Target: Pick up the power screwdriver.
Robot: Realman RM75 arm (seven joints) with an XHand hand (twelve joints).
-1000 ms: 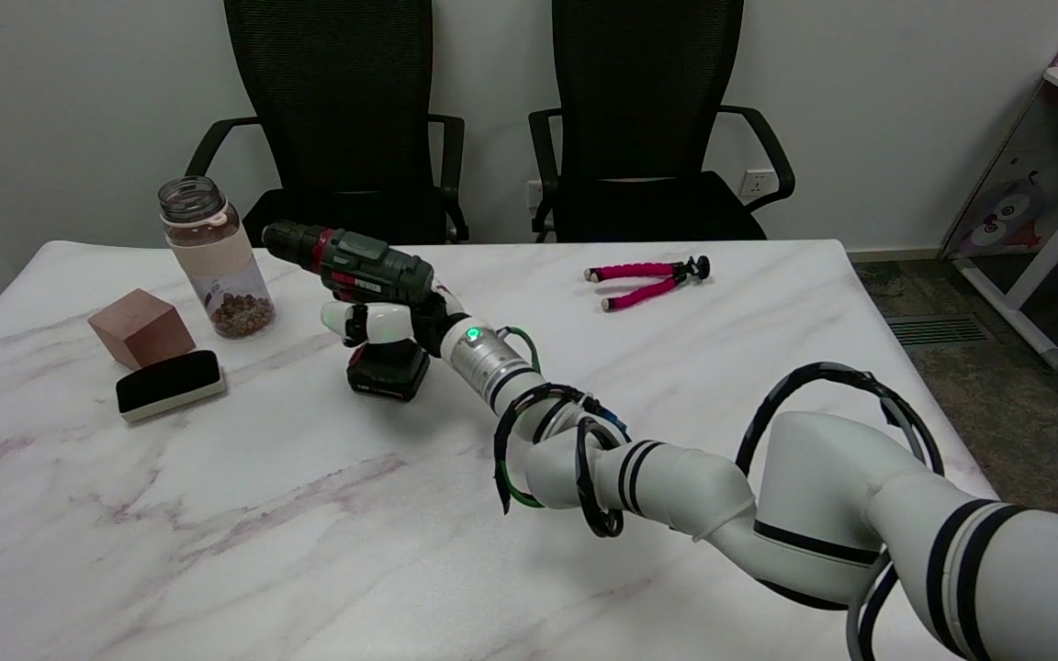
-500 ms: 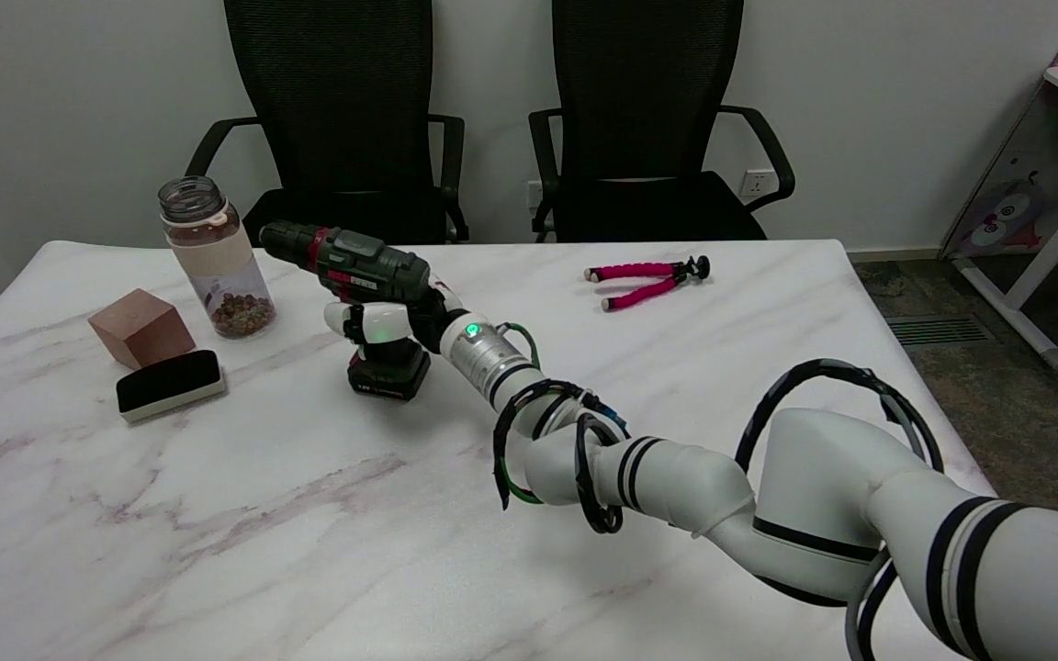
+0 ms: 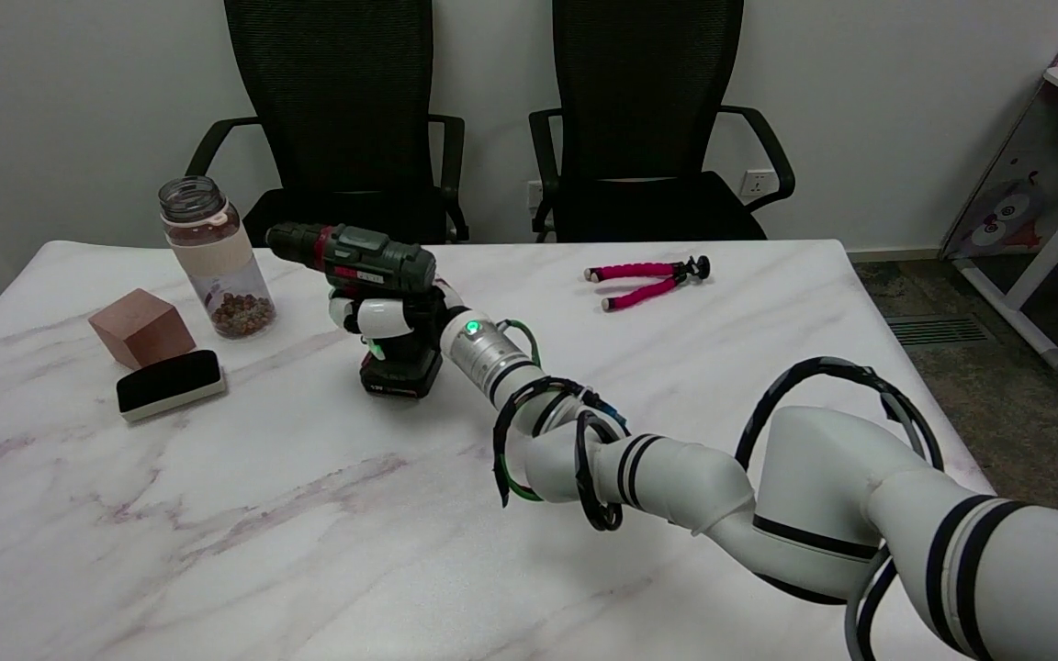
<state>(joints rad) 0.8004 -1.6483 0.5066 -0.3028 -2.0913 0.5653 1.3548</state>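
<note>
Where brown bits fill its bottom, jar (image 3: 213, 258) beside hand-gripped power screwdriver (image 3: 364, 266).

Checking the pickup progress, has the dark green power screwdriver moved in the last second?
Yes. The dark green power screwdriver shifted slightly right, away from the clear jar, and levelled out.

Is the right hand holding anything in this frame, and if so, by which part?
Yes. The right hand grips the power screwdriver by its handle, between the green motor body and the battery base.
</note>
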